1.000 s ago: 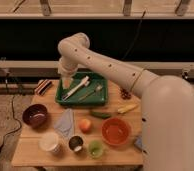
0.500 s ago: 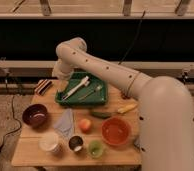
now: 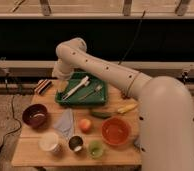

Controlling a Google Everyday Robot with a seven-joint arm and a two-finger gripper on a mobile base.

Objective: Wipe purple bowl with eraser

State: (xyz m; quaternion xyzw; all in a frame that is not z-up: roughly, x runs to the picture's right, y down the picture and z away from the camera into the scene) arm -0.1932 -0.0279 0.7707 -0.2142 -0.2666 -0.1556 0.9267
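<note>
The purple bowl (image 3: 35, 116) sits at the left edge of the wooden table (image 3: 120, 154), dark and glossy with a pale sheen inside. The eraser (image 3: 41, 87), a small striped block, lies at the table's far left corner. My arm bends down from its elbow toward the left end of the green tray, and my gripper (image 3: 58, 79) hangs just right of the eraser, well behind the bowl. Nothing shows in its grasp.
A green tray (image 3: 101, 98) holds a white brush (image 3: 76, 89) and a fork (image 3: 92, 92). In front lie a blue-grey cloth (image 3: 65, 122), a peach (image 3: 85, 124), an orange bowl (image 3: 115, 131), a green cup (image 3: 95, 149), a metal cup (image 3: 76, 143), a white cup (image 3: 50, 142) and a banana (image 3: 126, 108).
My arm has moved slightly left, bringing the gripper from over the tray toward the eraser's corner. The objects on the table have not moved.
</note>
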